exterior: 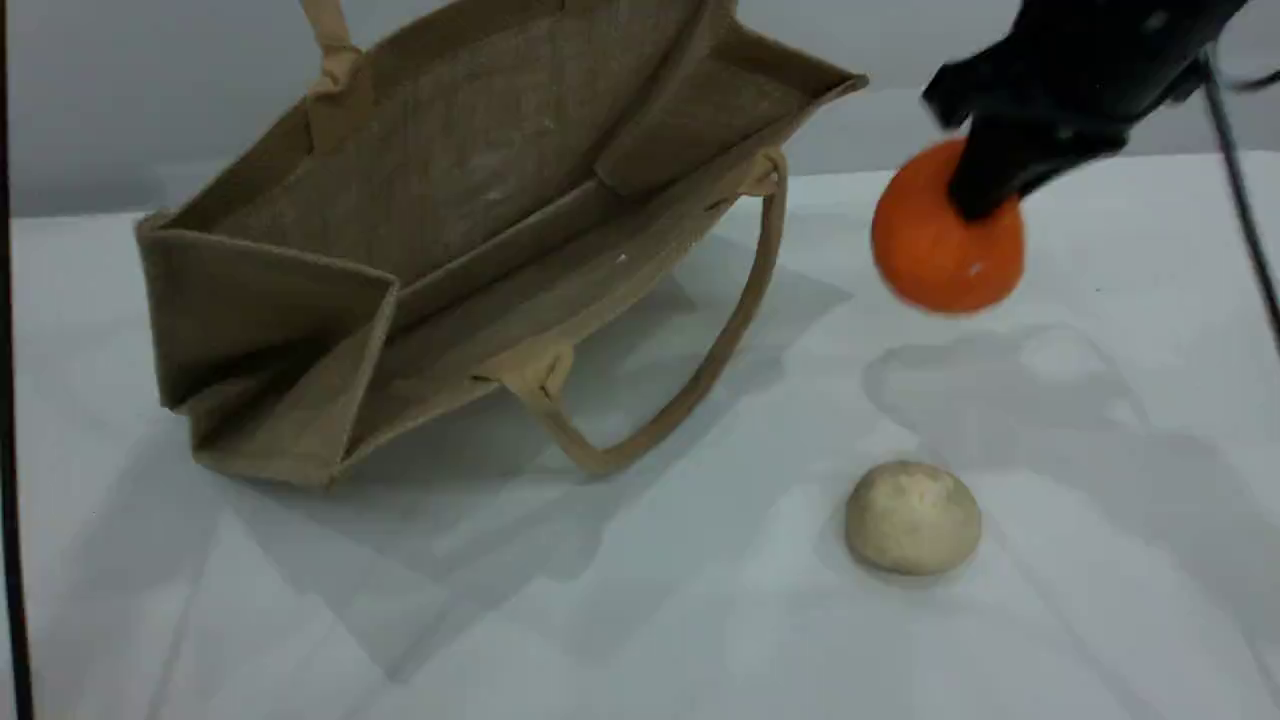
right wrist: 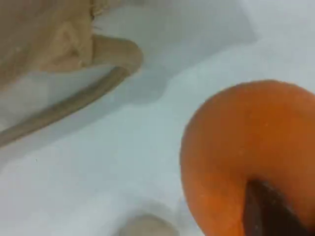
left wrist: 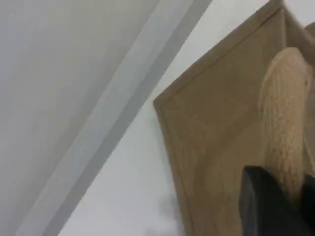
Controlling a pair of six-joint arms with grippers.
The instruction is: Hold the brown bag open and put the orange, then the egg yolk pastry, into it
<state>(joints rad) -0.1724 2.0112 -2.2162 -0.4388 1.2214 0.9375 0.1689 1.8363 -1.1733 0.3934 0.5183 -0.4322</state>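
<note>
Scene view: the bag (exterior: 470, 200) is tilted open at upper left; the orange (exterior: 935, 250), upper right, is clasped above the table by the right claw (exterior: 985, 190) — the hold looks shallow, so it may be dropped. Left wrist view: the handle (left wrist: 285, 123) is pinched by the left claw (left wrist: 280, 206), lower right. Right wrist view: the orange fills the lower right.

Nothing readable is showing in any of the three views: no text, label, brand, number or sign is appearing on anything.
</note>
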